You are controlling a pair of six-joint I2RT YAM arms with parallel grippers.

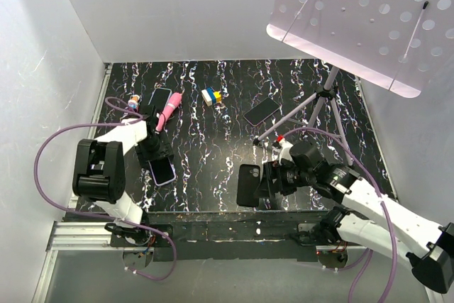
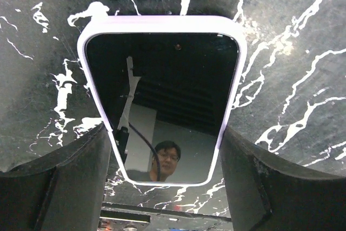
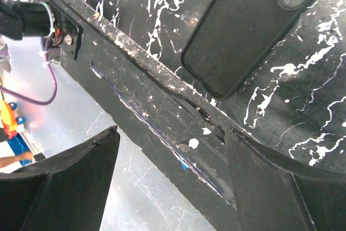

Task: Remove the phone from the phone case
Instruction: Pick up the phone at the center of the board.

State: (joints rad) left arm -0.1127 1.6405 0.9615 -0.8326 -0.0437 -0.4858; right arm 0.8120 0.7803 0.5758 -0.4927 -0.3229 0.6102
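Note:
A phone in a lavender case (image 2: 162, 96) lies screen up on the black marbled table (image 2: 292, 52). In the top view the phone (image 1: 162, 171) is at the left, near the front. My left gripper (image 2: 167, 198) is closed on the phone, with one finger on each side of the phone's near end; it also shows in the top view (image 1: 156, 160). My right gripper (image 3: 170, 187) is open and empty, hovering over the table's front edge (image 3: 162, 87). Beside it lies a black case or phone (image 3: 243, 31), back up with the camera cutout showing; in the top view this black piece (image 1: 248, 185) sits just left of my right gripper (image 1: 264, 182).
A dark phone (image 1: 262, 111) lies mid-table. At the back left are another phone (image 1: 159, 96), a pink object (image 1: 169, 109), a small bottle (image 1: 133, 101) and a blue-yellow block (image 1: 211, 95). A tripod (image 1: 319, 104) carrying a white perforated board (image 1: 369, 12) stands at the right.

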